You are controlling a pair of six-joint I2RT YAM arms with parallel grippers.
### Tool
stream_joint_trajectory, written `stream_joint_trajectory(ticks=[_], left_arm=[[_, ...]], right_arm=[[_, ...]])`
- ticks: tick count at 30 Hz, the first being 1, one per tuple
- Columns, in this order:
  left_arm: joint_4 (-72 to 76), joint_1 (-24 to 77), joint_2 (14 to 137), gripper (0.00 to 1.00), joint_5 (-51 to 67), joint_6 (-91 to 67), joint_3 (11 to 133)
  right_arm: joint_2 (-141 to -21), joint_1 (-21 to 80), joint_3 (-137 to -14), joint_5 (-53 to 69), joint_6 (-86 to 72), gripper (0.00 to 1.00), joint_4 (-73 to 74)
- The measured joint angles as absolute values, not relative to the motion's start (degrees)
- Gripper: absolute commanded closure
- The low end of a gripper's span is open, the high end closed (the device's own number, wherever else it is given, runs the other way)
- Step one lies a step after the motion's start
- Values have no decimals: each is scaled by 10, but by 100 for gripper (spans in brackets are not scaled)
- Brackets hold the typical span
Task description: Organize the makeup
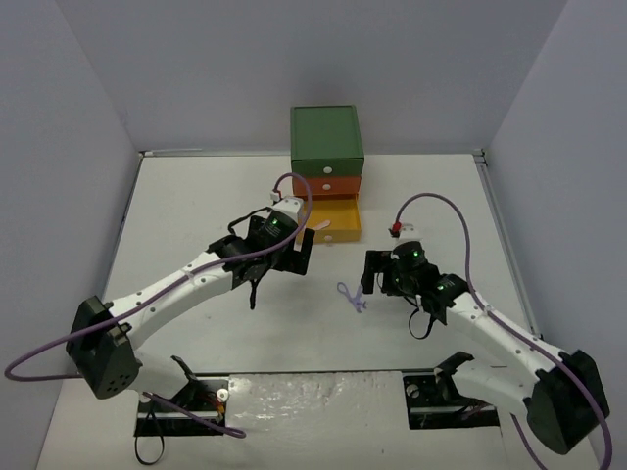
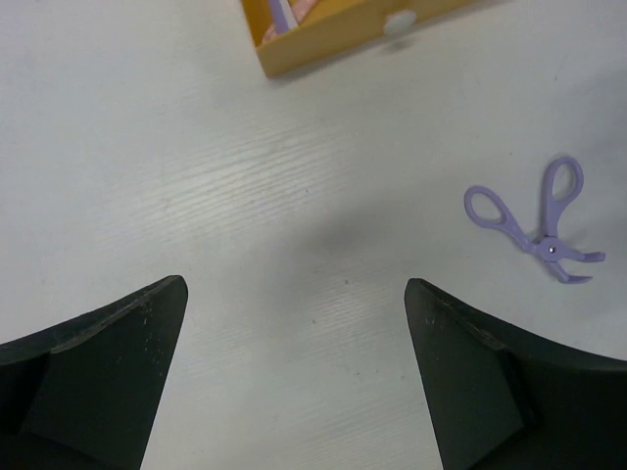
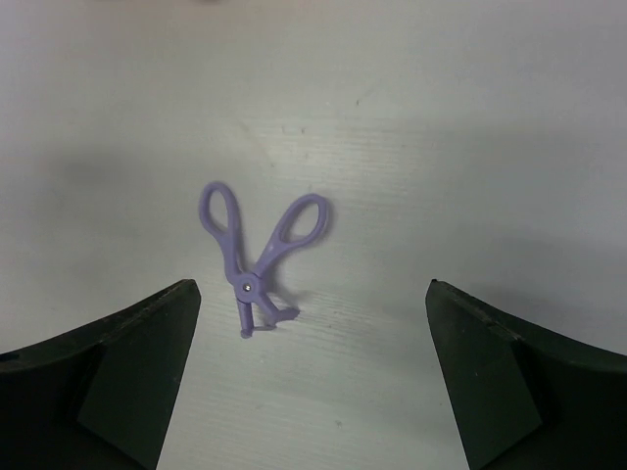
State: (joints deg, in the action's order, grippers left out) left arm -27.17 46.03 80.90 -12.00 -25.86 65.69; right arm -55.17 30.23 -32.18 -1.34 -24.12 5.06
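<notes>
One lilac tool [image 3: 257,264] lies flat on the table [image 1: 196,196], just left of the spread, empty right pincer [image 3: 309,284], its loops pointing away from it. Left pincer [image 2: 294,282], also spread and empty, sits farther off.

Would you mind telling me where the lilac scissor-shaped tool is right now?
In the top view the lilac tool lies on the table, just left of the right gripper, on the arms' side of the yellow drawer.
</notes>
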Motion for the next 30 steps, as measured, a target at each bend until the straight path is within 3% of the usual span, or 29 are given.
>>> stream_joint_trajectory(ticks=[9, 12, 21, 25, 30], left_arm=[[-319, 367, 677, 3, -168, -261, 642], [-341, 338, 656, 3, -173, -254, 642], [-375, 273, 636, 3, -162, -212, 642], [-375, 243, 635, 3, -147, -199, 642], [-374, 222, 633, 3, -127, -189, 639]], right_arm=[[-754, 390, -351, 28, -242, 8, 24], [-794, 400, -364, 30, -242, 15, 9], [-838, 411, -381, 22, -248, 60, -13], [-843, 414, -382, 19, -251, 75, -15], [-843, 420, -392, 16, -251, 82, -9]])
